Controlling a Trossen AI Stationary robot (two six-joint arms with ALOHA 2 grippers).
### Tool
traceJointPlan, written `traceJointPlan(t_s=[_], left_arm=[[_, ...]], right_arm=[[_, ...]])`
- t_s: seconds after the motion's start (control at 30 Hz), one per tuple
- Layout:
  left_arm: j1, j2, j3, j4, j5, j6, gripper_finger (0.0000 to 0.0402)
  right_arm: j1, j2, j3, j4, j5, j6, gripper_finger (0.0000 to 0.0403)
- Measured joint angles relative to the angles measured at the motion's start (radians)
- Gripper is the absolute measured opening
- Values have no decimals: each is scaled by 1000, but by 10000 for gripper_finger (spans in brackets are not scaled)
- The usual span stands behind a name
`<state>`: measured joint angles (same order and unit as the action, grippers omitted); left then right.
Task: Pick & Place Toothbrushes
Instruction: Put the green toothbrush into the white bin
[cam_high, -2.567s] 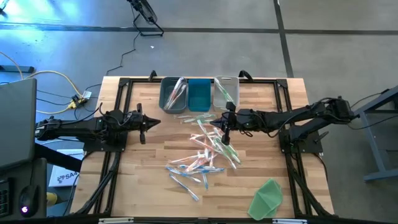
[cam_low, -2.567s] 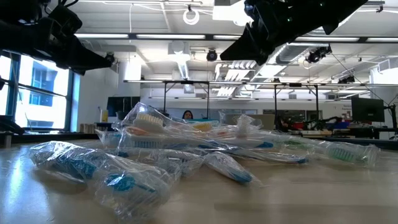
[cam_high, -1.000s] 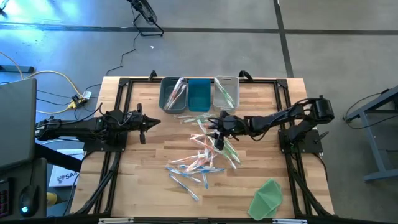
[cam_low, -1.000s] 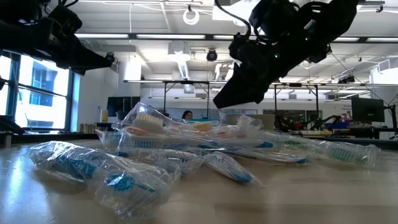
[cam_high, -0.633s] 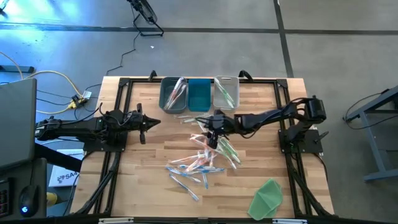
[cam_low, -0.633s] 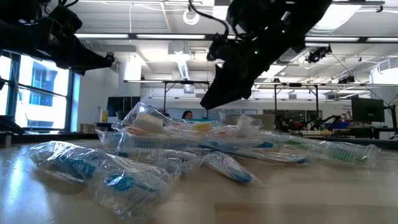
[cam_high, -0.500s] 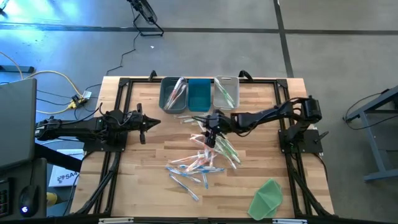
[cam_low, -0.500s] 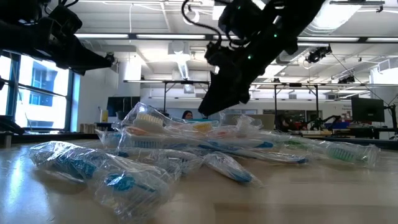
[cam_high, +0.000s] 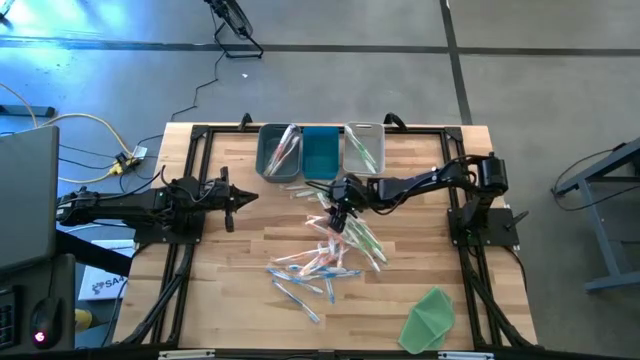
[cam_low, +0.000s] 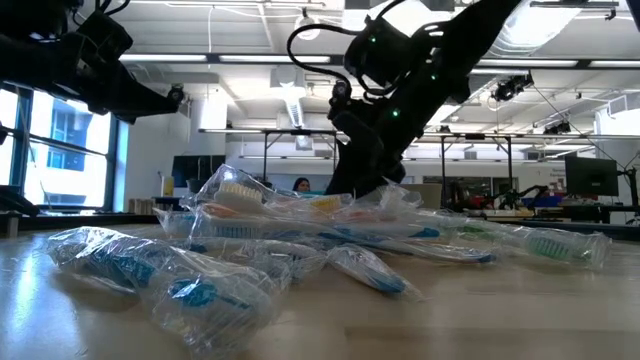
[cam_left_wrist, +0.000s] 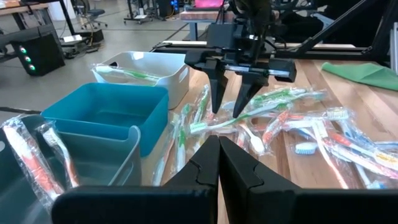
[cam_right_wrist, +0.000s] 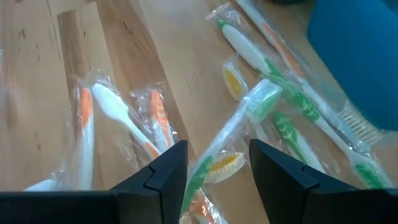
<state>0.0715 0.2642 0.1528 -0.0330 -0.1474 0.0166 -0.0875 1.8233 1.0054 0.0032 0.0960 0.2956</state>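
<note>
While the left gripper (cam_high: 232, 200) just parks at mid-left of the high view with its jaws pressed together and nothing in them, the right gripper (cam_high: 337, 217) is doing the work: it's down over the upper end of the brushes (cam_high: 325, 250), just below centre of the frame. Its jaws are spread and holding nothing. The left wrist view shows it best, with the right gripper (cam_left_wrist: 230, 93) pointing down at a slant and a green-and-white brush (cam_left_wrist: 249, 112) lying between the tips. Same story from the right wrist view, where that green brush (cam_right_wrist: 239, 127) runs diagonally through the gap between the fingers (cam_right_wrist: 165, 171).

So I'd call this the reach step, jaws lined up but not closed yet. The rest of the pile is scattered on the bench (cam_high: 230, 290) from centre down to lower centre, all in crinkly clear wrappers (the low view makes that pretty obvious). Three bins sit at top centre: a grey bin (cam_high: 278, 152) with a few brushes in it, a teal bin (cam_high: 320, 152), and a white bin (cam_high: 364, 148) holding a green brush. A green cloth (cam_high: 430, 318) lies at lower right.

Next move probably needs a small drop and a squeeze on the handle only. Neighbouring wrapped brushes lie touching it, so catching a second wrapper looks like the main risk. I'd guess the white bin is the target, since green already sits there.
</note>
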Motion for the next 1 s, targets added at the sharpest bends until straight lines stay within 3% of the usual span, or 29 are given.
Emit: traceJointPlan(t_s=[0.53,1.0], left_arm=[[0,0,0,0,0,-14,1],[0,0,0,0,-5,-17,1]], right_arm=[[0,74,0,12,-19,-3,164],[0,71,0,16,-18,-13,103]])
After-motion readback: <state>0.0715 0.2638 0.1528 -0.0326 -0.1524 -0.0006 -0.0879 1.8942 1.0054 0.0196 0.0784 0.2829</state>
